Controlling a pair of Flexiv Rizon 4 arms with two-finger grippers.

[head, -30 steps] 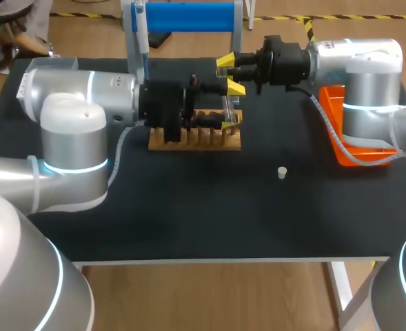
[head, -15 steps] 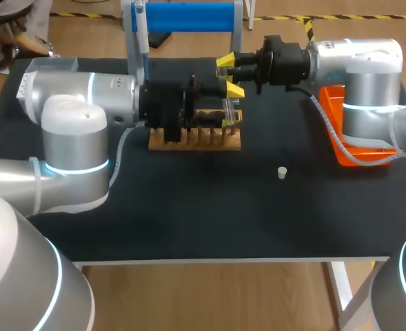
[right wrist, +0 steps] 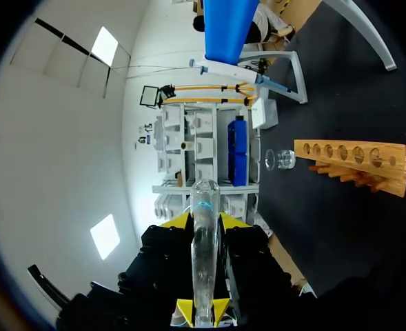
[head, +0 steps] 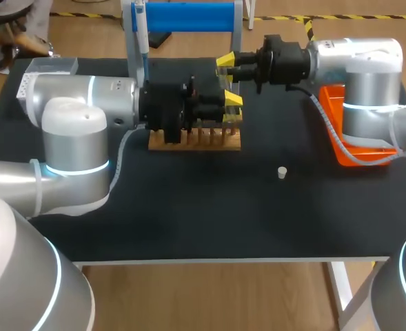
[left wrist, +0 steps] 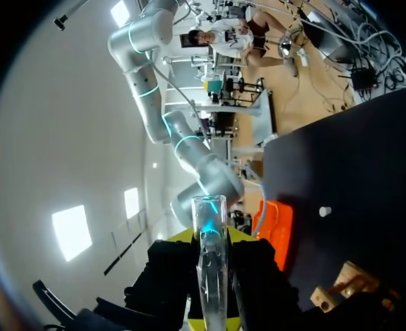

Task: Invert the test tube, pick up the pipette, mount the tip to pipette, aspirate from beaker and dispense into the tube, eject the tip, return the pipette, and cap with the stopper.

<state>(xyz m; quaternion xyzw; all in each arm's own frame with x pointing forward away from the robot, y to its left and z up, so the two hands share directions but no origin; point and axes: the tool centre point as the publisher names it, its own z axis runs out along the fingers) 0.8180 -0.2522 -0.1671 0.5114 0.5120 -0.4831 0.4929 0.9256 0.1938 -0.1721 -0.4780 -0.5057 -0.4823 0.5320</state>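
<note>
**Left gripper** (left wrist: 209,279): jaws held narrowly on the test tube (left wrist: 208,221), which projected ahead of them over the wooden rack (head: 196,141), presumably ready for inversion. **Right gripper** (right wrist: 204,276): likewise clasped a clear tube (right wrist: 204,200).

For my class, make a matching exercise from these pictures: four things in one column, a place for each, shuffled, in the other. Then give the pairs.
1 test tube
2 stopper
3 wooden rack
4 orange tray

A at the table's right edge
B alone on bare table, nearer the front
C between the left end effector's fingers
D far half of the table, near its middle

Pairs: 1-C, 2-B, 3-D, 4-A
</note>
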